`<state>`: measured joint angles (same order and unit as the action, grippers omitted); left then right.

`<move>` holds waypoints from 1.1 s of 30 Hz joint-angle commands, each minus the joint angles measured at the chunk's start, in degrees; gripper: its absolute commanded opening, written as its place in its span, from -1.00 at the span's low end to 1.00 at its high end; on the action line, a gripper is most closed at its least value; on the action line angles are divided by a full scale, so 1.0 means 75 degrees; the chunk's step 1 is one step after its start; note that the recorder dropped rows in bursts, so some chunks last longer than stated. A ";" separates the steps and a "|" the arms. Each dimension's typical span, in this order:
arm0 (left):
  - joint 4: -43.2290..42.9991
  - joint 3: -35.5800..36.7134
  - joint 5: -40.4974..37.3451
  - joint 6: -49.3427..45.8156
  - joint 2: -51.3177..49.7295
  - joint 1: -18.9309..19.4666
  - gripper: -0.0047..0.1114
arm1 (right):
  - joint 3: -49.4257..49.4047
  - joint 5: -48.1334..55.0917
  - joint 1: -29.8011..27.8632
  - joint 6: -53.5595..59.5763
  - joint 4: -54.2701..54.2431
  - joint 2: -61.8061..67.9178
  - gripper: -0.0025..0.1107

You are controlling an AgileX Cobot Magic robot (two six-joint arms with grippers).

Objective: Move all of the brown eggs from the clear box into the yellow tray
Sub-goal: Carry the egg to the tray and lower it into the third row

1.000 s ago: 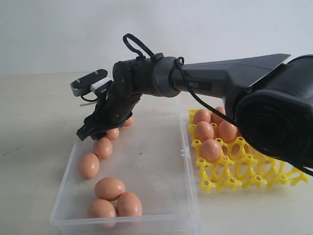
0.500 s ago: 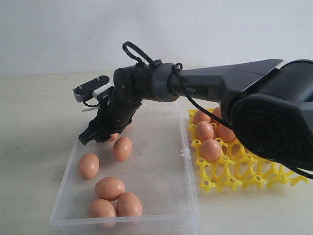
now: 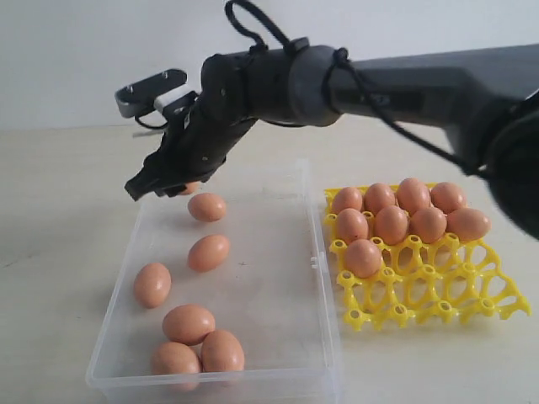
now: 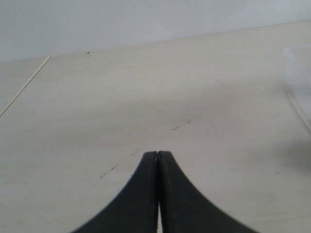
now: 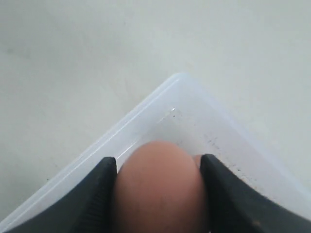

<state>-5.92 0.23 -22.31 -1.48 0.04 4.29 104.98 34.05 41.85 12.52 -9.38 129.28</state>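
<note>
Brown egg point(image 5: 158, 189), clamped by the right gripper point(image 3: 156, 181) at upper left, was judged best carried gently to the yellow tray point(image 3: 421, 290).

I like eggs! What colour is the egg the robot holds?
The egg is light brown; right wrist view shows it best.

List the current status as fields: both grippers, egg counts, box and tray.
right gripper: shut on held egg, above a corner of the clear box
left gripper: shut, empty, over bare table
loose eggs: six in the clear box
yellow tray: nine seated eggs, near cups empty
</note>
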 commanded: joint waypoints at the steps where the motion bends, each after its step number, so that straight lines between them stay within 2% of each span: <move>1: 0.0004 -0.0031 0.0069 0.0020 -0.0005 -0.0039 -0.92 | -0.1370 -0.1007 -0.0155 -0.0017 0.0058 -0.1219 -0.96; 8: 0.0004 -0.0031 0.0069 0.0020 -0.0005 -0.0039 -0.92 | -0.4822 -0.3227 -0.0566 -0.0157 -0.0293 -0.3566 -0.96; 12: 0.0004 -0.0031 0.0069 0.0020 -0.0005 -0.0039 -0.92 | -0.7154 -0.4841 -0.1198 -0.0157 -0.0810 -0.5037 -0.96; 18: 0.0004 -0.0031 0.0069 0.0020 -0.0005 -0.0039 -0.92 | -0.9627 -0.5943 -0.2171 0.0049 -0.1782 -0.6495 -0.96; 21: 0.0004 -0.0031 0.0069 0.0020 -0.0005 -0.0039 -0.92 | -1.0056 -0.6078 -0.2387 0.0071 -0.1958 -0.6548 -0.96; 33: 0.0004 -0.0031 0.0069 0.0034 -0.0005 -0.0039 -0.92 | -1.0026 -0.6991 -0.2425 0.0102 -0.2107 -0.5139 -0.96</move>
<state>-5.92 0.23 -22.31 -1.48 0.04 4.29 29.67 -15.08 23.98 12.65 -25.07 88.20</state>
